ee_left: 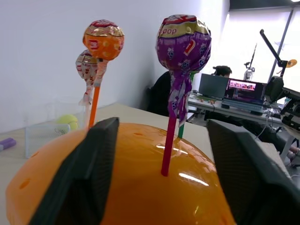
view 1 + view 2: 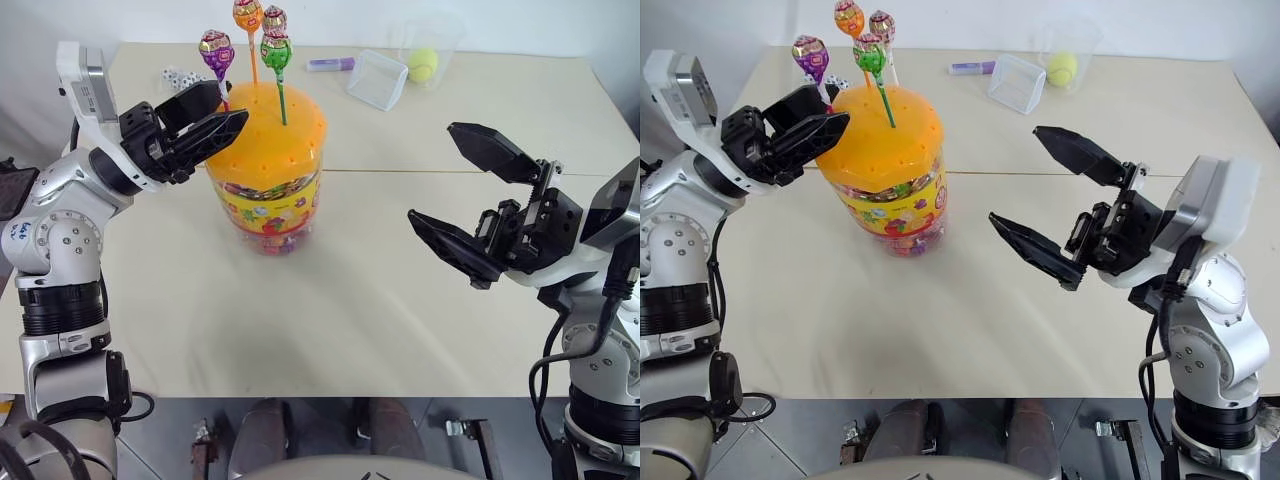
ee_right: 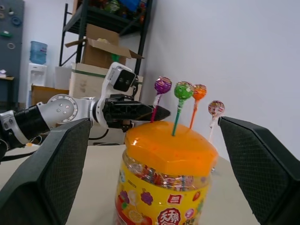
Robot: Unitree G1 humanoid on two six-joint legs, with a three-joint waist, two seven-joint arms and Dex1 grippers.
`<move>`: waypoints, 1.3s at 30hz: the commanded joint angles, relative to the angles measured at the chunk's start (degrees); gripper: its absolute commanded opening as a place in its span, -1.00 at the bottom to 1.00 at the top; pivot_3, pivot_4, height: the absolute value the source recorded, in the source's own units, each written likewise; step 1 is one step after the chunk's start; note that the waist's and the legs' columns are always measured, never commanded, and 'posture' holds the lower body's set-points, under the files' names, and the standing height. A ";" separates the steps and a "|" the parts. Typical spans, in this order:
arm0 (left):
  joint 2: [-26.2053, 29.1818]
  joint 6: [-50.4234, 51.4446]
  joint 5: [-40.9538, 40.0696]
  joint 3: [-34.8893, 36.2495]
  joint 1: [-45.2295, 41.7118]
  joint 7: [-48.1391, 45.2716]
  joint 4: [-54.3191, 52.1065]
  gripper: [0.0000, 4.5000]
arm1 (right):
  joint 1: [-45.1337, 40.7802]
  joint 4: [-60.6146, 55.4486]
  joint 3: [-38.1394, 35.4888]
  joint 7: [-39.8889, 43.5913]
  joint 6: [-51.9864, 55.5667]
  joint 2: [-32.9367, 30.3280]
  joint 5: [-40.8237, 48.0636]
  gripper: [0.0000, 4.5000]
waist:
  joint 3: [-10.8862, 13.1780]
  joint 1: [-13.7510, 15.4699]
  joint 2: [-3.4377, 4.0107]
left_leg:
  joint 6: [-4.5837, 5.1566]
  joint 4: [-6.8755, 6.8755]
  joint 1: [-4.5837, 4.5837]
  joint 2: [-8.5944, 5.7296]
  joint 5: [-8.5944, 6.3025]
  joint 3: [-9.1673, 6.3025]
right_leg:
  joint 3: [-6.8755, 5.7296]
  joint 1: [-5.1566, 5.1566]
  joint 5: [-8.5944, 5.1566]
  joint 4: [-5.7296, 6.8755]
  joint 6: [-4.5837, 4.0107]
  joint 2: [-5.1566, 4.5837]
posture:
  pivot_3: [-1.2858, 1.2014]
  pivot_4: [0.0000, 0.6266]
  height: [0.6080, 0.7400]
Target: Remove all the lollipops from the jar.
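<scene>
jar (image 2: 266,200): clear glossy plastic wall, orange lid (image 1: 140,187) smooth, shiny w/ glare. lollipops (image 2: 247,40): crinkly foil-look wrappers, thin plastic-looking sticks. left claw (image 2: 215,118) fingers matt black; right claw (image 2: 462,205) pads fine-textured. worktop (image 2: 400,290) matt cream, smooth.

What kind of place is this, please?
Probably a robotics lab or workshop: a plain work table, desks with computer monitors behind, and a metal shelf beside stacked cardboard boxes.

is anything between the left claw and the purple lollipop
Nothing visible. The left claw sits over the jar's orange lid, fingers either side of the purple lollipop stick, not yet closed on it.
</scene>
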 commanded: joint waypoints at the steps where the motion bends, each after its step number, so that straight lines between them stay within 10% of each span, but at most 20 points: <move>1: -0.22 -0.01 0.21 0.82 -1.81 -0.94 0.56 -0.17 | 0.08 -1.88 -0.95 -0.81 -1.41 0.56 0.18 1.00 | 0.00 0.02 0.00 | 0.00 0.00 0.00 0.00 0.00 0.00 | 0.00 0.00 0.00 0.00 0.00 0.00 | 0.03 -0.52 1.00; 7: -2.71 1.58 -4.42 5.62 -3.75 2.77 1.94 -0.99 | -0.02 -1.10 -0.08 0.29 -1.71 1.14 0.14 1.00 | 0.01 0.21 -0.02 | 0.00 0.00 0.00 0.00 0.00 0.00 | 0.00 0.00 0.00 0.00 0.00 0.00 | 0.03 -0.52 1.00; 13: -1.70 4.58 -12.92 19.01 -4.47 15.99 1.08 -0.99 | -2.97 2.95 5.57 9.62 -4.74 -1.33 -6.12 1.00 | 0.02 -0.68 -0.04 | 0.00 -0.03 0.03 0.03 0.00 -0.05 | 0.00 0.00 0.00 0.01 0.00 0.00 | 0.03 -0.52 1.00; 21: 17.33 5.79 8.01 22.44 37.18 11.38 -4.36 -0.99 | -7.71 13.69 12.23 22.84 -1.85 -7.46 -10.06 1.00 | 0.08 -2.31 0.02 | -0.02 -0.27 0.13 0.04 -0.01 0.01 | 0.03 -0.06 -0.03 -0.04 -0.03 0.04 | 0.03 -0.52 1.00; 27: 12.50 12.03 9.81 24.84 58.39 14.44 -14.90 -0.99 | -9.15 19.07 13.30 26.82 -2.49 -8.31 -13.11 1.00 | 0.14 -0.14 -0.22 | -0.05 -0.10 -0.04 0.13 -0.12 -0.03 | 0.07 -0.08 -0.04 -0.13 -0.04 0.08 | 0.03 -0.52 1.00; 39: 14.46 -0.20 9.96 27.95 49.61 3.20 -9.51 0.50 | -8.07 13.12 2.37 17.65 2.90 -5.32 -1.16 1.00 | 0.14 0.84 -0.15 | -0.16 -0.03 -0.04 0.31 -0.12 0.03 | 0.09 -0.12 -0.09 -0.07 -0.16 0.29 | 0.03 -0.52 1.00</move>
